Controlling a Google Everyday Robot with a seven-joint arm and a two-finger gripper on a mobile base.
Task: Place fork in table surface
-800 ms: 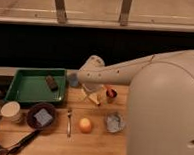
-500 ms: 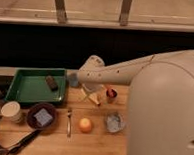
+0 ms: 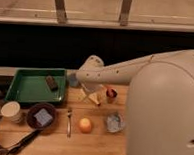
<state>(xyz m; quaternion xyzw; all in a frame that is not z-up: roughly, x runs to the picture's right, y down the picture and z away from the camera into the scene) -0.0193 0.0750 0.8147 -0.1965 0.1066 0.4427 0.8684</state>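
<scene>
The slim silvery metal fork (image 3: 69, 122) lies flat on the light-brown wooden plank table surface (image 3: 95, 148), nearer the front edge, between a dark round bowl (image 3: 41, 116) and an orange ball (image 3: 85, 125). The gripper (image 3: 92, 95) hangs toward the back edge, apart from the fork. I cannot tell its opening or whether it holds anything.

- No text, label, brand, number or sign could be read anywhere in the camera view.
- The gripper (image 3: 93, 94), which hung low over the table surface (image 3: 95, 147) just right of the green tray (image 3: 29, 89), showed no marking that could be made out.
- The white arm shell (image 3: 163, 111) looked plain, with no legible logo.
- The pale cup (image 3: 11, 110), the dark bowl (image 3: 30, 113) and the fork (image 3: 69, 121) carried no lettering that could be read.
</scene>
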